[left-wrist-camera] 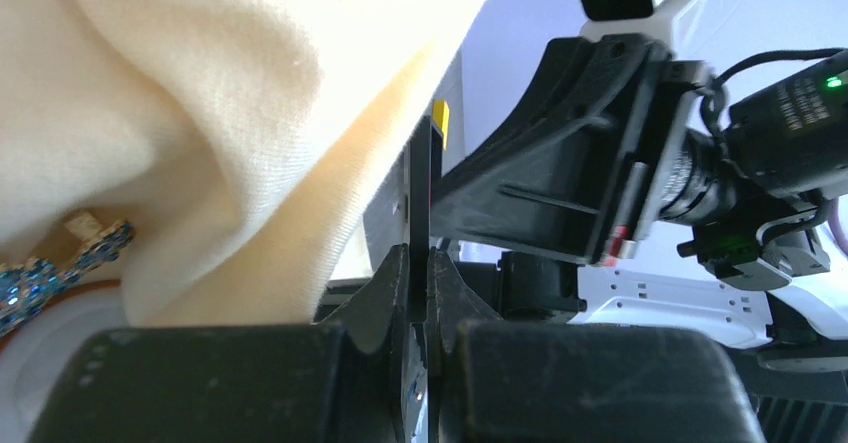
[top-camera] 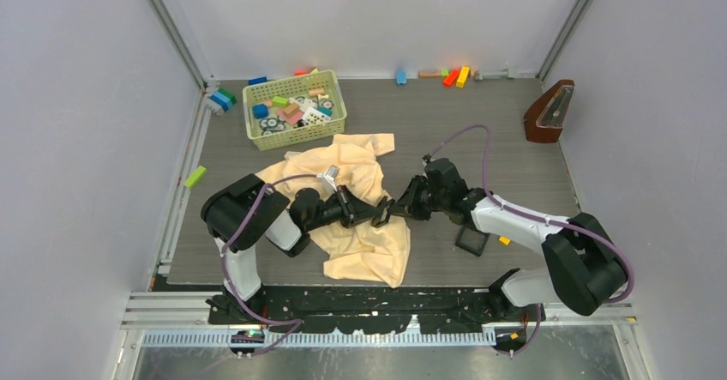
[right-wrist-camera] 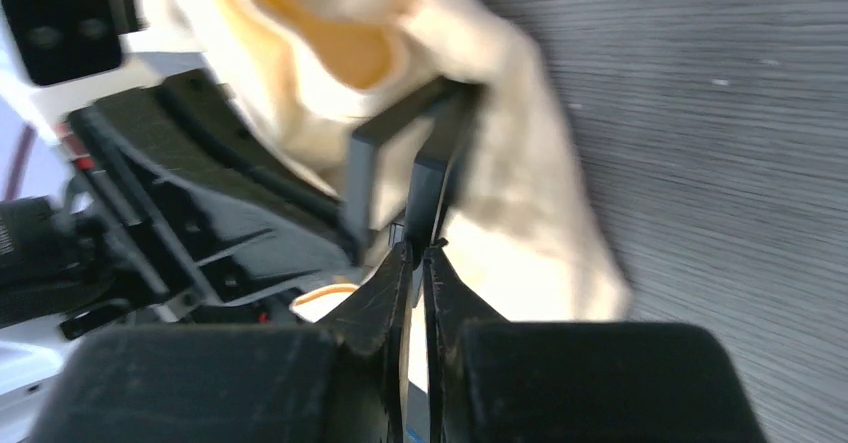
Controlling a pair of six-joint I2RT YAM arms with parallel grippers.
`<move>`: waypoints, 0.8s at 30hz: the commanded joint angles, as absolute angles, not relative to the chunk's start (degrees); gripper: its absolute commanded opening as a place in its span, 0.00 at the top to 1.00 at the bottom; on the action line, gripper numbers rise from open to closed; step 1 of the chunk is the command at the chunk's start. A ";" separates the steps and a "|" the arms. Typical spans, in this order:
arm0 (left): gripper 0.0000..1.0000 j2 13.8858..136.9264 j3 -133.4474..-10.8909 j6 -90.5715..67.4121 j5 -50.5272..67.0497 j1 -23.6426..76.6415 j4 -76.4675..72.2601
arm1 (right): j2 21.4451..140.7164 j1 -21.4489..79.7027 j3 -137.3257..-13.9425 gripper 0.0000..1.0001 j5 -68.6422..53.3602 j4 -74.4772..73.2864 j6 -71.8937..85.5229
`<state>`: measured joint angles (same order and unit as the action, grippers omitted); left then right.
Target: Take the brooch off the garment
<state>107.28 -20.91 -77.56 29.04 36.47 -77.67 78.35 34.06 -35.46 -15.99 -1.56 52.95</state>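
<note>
The cream garment lies crumpled on the table between the arms. The brooch is small and blue-jewelled. In the left wrist view the brooch glints blue at the lower left under a fold of the garment. My left gripper is shut on the thin edge of a small black tray held above the cloth. My right gripper meets it from the right, shut on the same black tray, with the garment behind.
A second black square tray lies on the table by the right arm. A green basket of blocks stands at the back left. A brown metronome is at the back right. Loose blocks line the far wall, and a green block lies left.
</note>
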 commanded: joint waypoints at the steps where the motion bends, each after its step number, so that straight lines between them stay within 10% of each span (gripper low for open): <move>1: 1.00 102.41 -18.82 -78.26 25.76 35.75 -82.09 | 82.30 34.37 -31.76 0.99 -5.55 -17.69 47.55; 9: 1.00 103.93 -19.04 -78.25 29.10 34.57 -82.09 | 82.22 34.29 -31.66 0.99 -5.89 -17.52 47.22; 24: 1.00 93.72 -22.10 -84.91 31.98 34.58 -81.99 | 54.05 32.88 -34.00 0.51 -1.51 -22.04 45.98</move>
<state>96.42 -20.58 -82.48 30.68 34.76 -78.61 59.81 33.39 -33.21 -3.20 -22.57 46.61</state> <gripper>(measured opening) 0.046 0.445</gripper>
